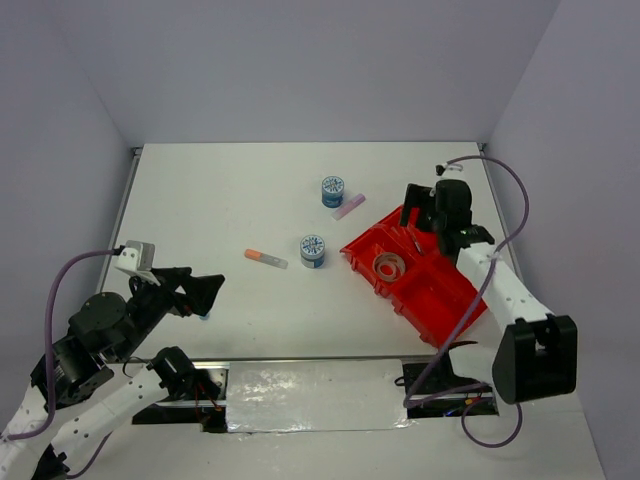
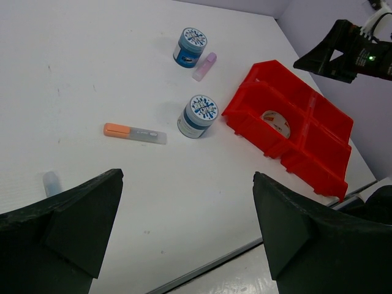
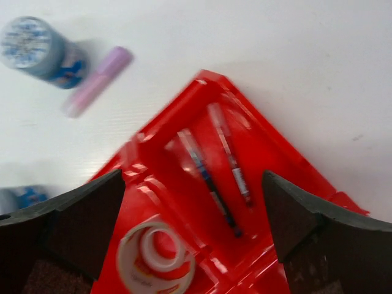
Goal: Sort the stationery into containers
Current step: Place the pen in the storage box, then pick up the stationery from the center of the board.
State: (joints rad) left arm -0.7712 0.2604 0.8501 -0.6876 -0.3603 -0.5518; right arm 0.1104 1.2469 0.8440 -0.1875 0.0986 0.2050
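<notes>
Red tray (image 1: pixel 445 295) recorded on the right part of the table (image 1: pixel 220 200), set at a diagonal; clear tape ring (image 1: pixel 388 266) lying in one compartment; blue pen (image 3: pixel 208 180) and red pen (image 3: pixel 231 156) lying side by side in the adjoining compartment at the tray's far corner.

Outside the tray, on the table: pink stick (image 1: pixel 348 207) just beside the far blue-white roll (image 1: pixel 333 190); near blue-white roll (image 1: pixel 313 250) standing just left of the tray; orange-tipped marker (image 1: pixel 265 258) lying flat, left of that roll; light blue marker (image 2: pixel 52 182) lying close to the left tool (image 2: pixel 187 179).

Left tool held above the table's near left part, fingers apart, nothing between them; right tool (image 3: pixel 193 177) held over the tray's far corner, fingers likewise apart, nothing gripped.
</notes>
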